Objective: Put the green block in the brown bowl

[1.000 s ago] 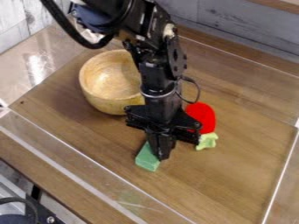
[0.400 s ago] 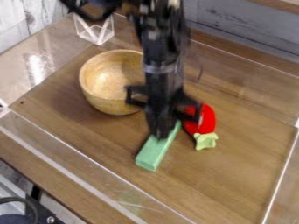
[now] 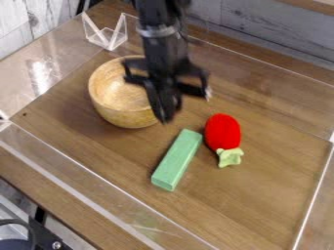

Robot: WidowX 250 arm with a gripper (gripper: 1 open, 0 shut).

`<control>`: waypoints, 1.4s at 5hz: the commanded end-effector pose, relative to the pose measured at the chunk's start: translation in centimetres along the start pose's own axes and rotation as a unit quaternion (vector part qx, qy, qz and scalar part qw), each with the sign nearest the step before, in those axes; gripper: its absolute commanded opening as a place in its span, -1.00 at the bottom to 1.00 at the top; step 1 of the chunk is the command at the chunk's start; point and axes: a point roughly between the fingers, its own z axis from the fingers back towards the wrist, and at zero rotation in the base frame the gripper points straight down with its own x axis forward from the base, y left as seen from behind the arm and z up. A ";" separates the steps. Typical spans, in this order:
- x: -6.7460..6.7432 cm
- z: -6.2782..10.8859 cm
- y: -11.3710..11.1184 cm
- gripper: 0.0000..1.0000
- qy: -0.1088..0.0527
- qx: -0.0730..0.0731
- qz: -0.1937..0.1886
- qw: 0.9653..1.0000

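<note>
The green block (image 3: 177, 161), a long flat light-green bar, lies on the wooden table, with nothing touching it. My gripper (image 3: 162, 111) hangs pointing straight down over the right rim of the brown bowl (image 3: 111, 105), up and to the left of the block. Its fingers are shut together and hold nothing. The bowl's hollow looks empty where it shows; the arm hides part of its right side.
A red strawberry toy (image 3: 225, 131) with a pale green stem lies just right of the block's upper end. A clear plastic stand (image 3: 104, 32) stands behind the bowl. A raised clear edge (image 3: 78, 200) runs along the table's front.
My gripper has risen off the green block and moved up and left to the bowl's right rim. The block stays flat on the table and now shows in full.
</note>
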 end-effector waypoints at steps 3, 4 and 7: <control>-0.1 -5.6 -1.2 1.00 -0.024 0.008 -0.070 0.997; -0.6 -7.2 -1.9 1.00 -0.019 0.011 -0.081 0.996; 1.5 -7.4 -1.6 -1.00 -0.010 0.014 -0.089 0.996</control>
